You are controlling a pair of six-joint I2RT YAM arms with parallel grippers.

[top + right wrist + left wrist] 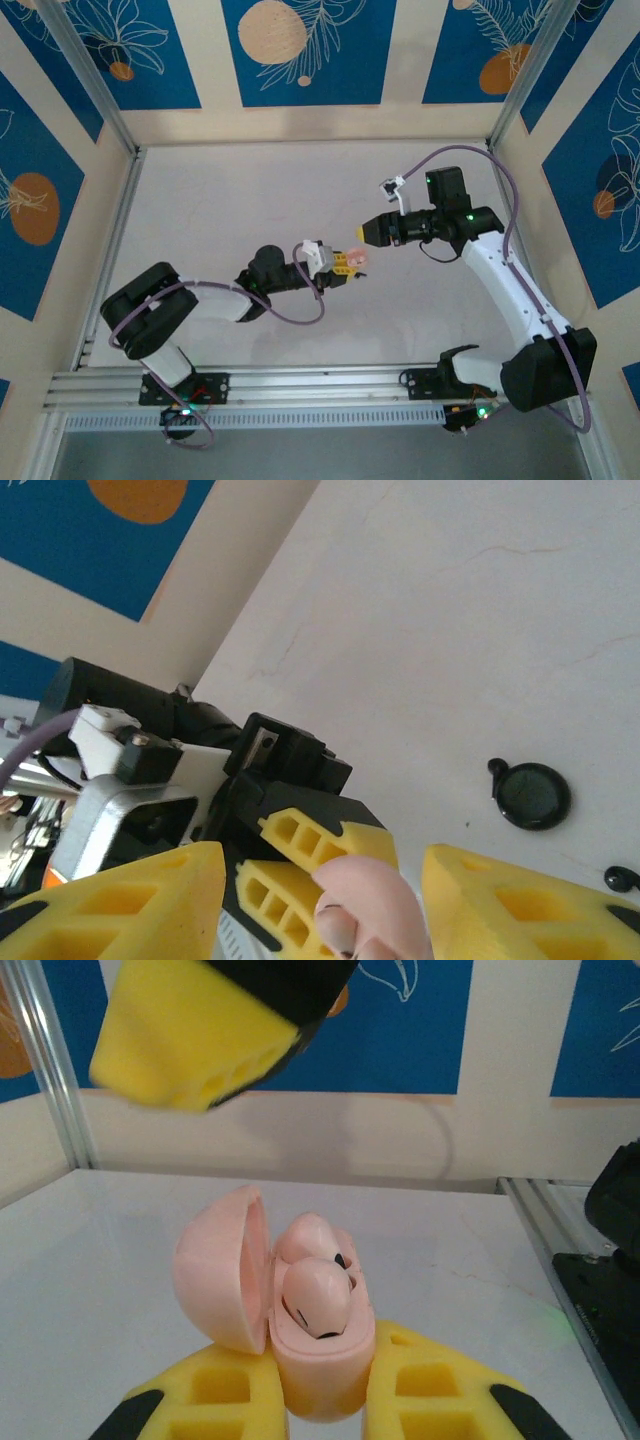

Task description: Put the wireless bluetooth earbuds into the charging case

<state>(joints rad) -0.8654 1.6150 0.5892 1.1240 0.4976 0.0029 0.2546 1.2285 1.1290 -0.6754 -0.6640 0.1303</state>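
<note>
Your left claw (320, 1405) grips the open case (322, 1365), buds (318, 1298) inside. Your right claw (362, 232) gapes empty near its rim, walls (300, 122) far off.

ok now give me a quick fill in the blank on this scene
The charging case held in the left tool is pale ___.
Its lid stands ___.
Seated inside are ___ earbuds.
The round case lying on the table is ___.
Missing words: pink, open, two, black.
</note>
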